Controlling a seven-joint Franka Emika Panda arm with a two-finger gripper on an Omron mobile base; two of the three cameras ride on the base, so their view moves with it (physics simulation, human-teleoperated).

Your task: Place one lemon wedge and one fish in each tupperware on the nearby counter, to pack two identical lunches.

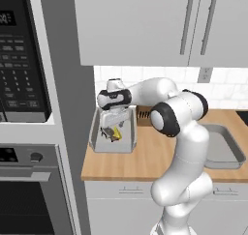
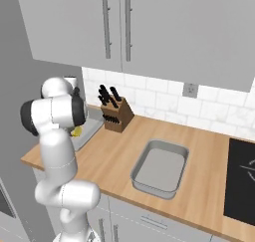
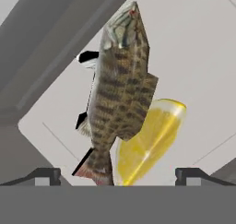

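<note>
Seemingly done here, the gripper (image 1: 114, 127) hangs over the left tupperware (image 1: 97, 144) on the counter (image 1: 145, 156) from the left base, while the hand view shows wide, empty jaws flanking the fish (image 3: 120, 85), lengthwise away, lemon wedge (image 3: 150, 142) touching it.

Wood counter (image 2: 114, 159): two grey trays (image 2: 158, 170) (image 1: 112, 144), well apart; knife block (image 2: 116, 117) by wall.

Brown-banded fish (image 3: 120, 91) — yellow lemon wedge (image 3: 150, 140)

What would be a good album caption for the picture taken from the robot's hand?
Open fingers above a brown fish overlapping a yellow lemon wedge in a grey tupperware.
</note>
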